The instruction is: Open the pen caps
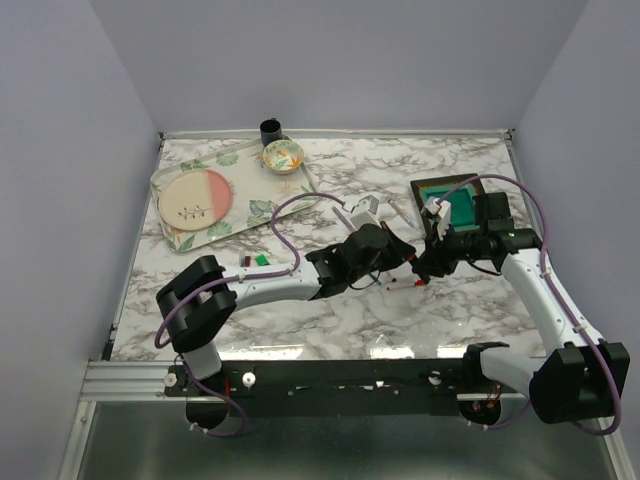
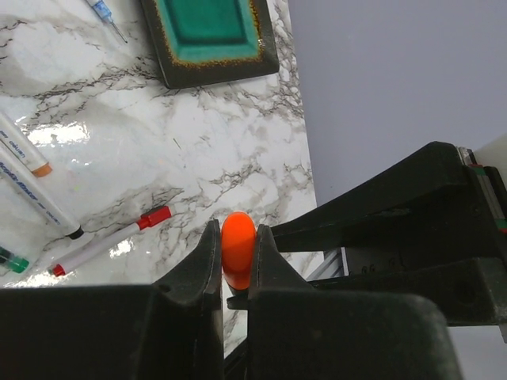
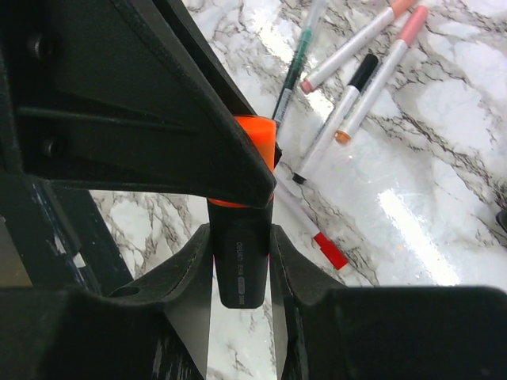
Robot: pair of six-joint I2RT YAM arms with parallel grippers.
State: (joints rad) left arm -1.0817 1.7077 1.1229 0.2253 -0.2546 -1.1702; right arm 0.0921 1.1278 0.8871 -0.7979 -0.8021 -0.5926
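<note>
While right gripper (image 3: 240,252) clamps the highlighter (image 3: 240,277), left gripper (image 2: 238,265) pinches its orange cap (image 2: 238,241).
Pull straight apart along the pen's length.

No writing can be read with certainty. A white pen (image 2: 36,196) lying on the table (image 2: 198,142) carries a line of small blue lettering along its barrel, and the white pen with the orange tip (image 2: 17,145) beside it bears a similar line, but both are too small and blurred to make out. The black highlighter (image 3: 240,273) below its orange cap (image 3: 257,138) has a faint row of tiny characters down its body, also illegible.
</note>
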